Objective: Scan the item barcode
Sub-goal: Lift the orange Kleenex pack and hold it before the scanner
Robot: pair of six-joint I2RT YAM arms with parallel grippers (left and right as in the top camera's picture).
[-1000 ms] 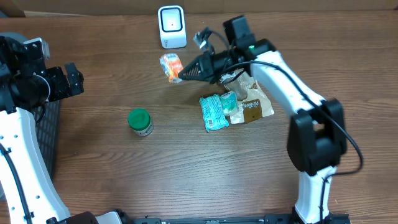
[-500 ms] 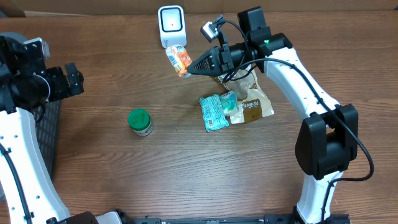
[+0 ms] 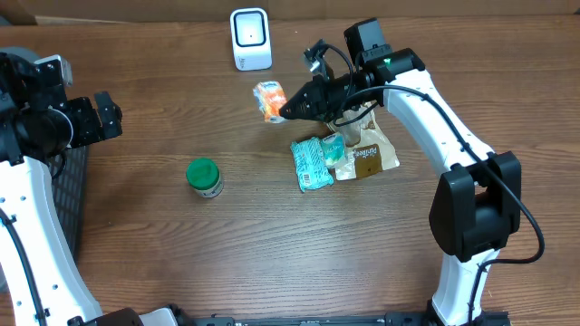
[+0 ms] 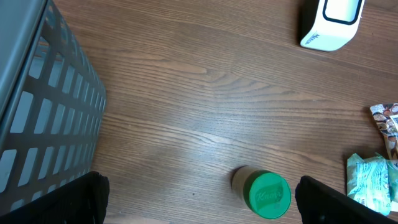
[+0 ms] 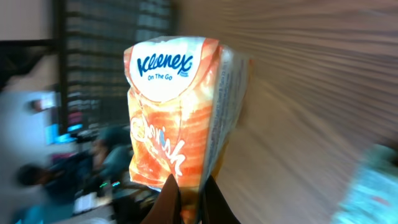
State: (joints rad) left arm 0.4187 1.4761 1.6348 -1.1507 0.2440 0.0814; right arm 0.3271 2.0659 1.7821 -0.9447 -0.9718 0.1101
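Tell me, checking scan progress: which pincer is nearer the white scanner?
Right. Right pincer, holding the tissue pack, is just right of the scanner; left pincer is far left.

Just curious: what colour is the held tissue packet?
The tissue packet is orange and white; right wrist view shows it best.

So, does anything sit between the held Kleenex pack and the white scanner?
Nothing visible. The right gripper holds the Kleenex pack above the table, and the stretch between it and the scanner is bare.
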